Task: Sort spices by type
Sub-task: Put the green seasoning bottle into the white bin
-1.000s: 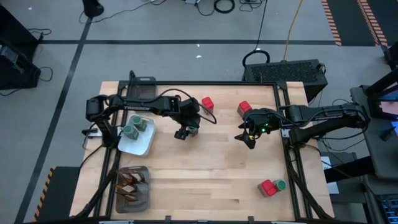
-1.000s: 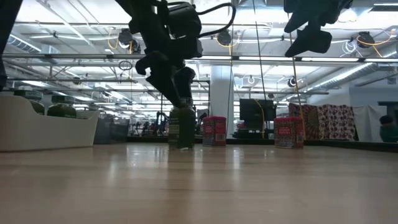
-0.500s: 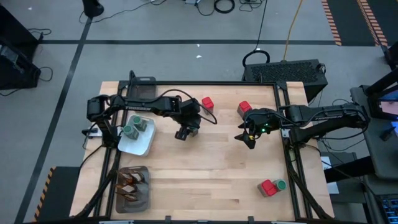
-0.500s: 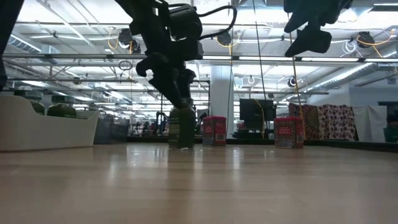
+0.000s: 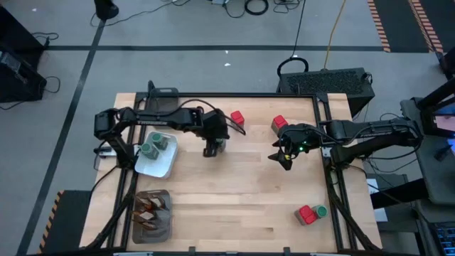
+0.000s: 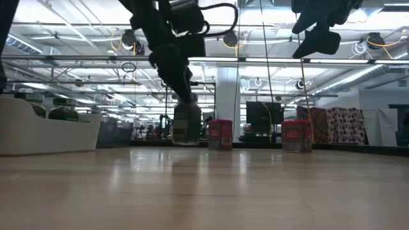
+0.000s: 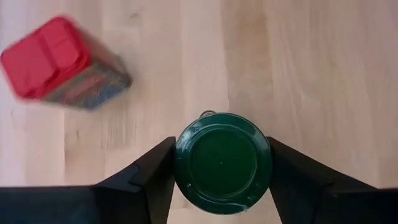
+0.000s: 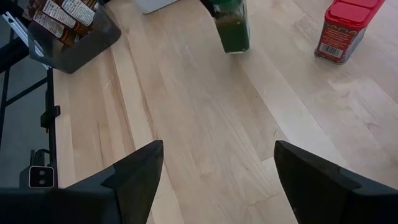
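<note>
near the worktop's [image 5: 234,199] middle the left end effector [image 5: 214,147], gripping the green-lidded round glass jar [image 7: 222,162], has just lifted it clear; right end effector [image 8: 214,180] hangs wide.

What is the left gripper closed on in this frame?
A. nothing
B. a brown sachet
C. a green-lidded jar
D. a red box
C: in the left wrist view the left gripper has its two fingers pressed against either side of the green-lidded jar, while a red box stands apart on the table.
</note>
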Tool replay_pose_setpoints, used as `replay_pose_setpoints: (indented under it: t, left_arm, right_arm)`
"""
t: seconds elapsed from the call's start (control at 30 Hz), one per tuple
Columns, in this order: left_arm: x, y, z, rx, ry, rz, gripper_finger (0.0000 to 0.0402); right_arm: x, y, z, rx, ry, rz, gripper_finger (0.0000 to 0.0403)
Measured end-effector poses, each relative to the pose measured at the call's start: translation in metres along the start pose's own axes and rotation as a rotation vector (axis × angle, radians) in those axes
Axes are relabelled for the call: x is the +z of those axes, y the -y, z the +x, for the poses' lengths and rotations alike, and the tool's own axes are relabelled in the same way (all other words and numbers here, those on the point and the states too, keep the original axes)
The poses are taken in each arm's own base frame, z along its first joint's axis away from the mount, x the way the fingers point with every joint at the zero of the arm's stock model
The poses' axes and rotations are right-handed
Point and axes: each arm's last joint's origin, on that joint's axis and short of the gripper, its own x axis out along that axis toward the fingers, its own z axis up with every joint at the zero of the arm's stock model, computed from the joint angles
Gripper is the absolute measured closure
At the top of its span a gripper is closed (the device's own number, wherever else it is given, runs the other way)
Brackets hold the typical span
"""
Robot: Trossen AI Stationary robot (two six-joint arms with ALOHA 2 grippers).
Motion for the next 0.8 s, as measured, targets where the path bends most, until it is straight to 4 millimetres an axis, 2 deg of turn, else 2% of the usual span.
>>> replay_pose_setpoints:
  t: [0.23, 0.43, 0.57, 0.8]
  left_arm:
    - [-0.002, 0.002, -0.029, 0.01, 0.031, -0.372, 0.0188]
    - [-0.011, 0.008, -0.058, 0.138, 0.016, -0.689, 0.0188]
    - [-0.02, 0.019, -0.077, 0.262, 0.007, -0.871, 0.0188]
    - [-0.041, 0.05, -0.108, 0.46, -0.012, -1.055, 0.0188]
  right_arm:
    - [0.0, 0.0, 0.0, 0.0, 0.0, -0.012, 0.0115]
    - [0.0, 0.0, 0.0, 0.001, 0.0, -0.047, 0.0115]
    - [0.0, 0.0, 0.0, 0.001, 0.0, -0.057, 0.0115]
    - [0.0, 0.0, 0.0, 0.001, 0.001, -0.107, 0.0115]
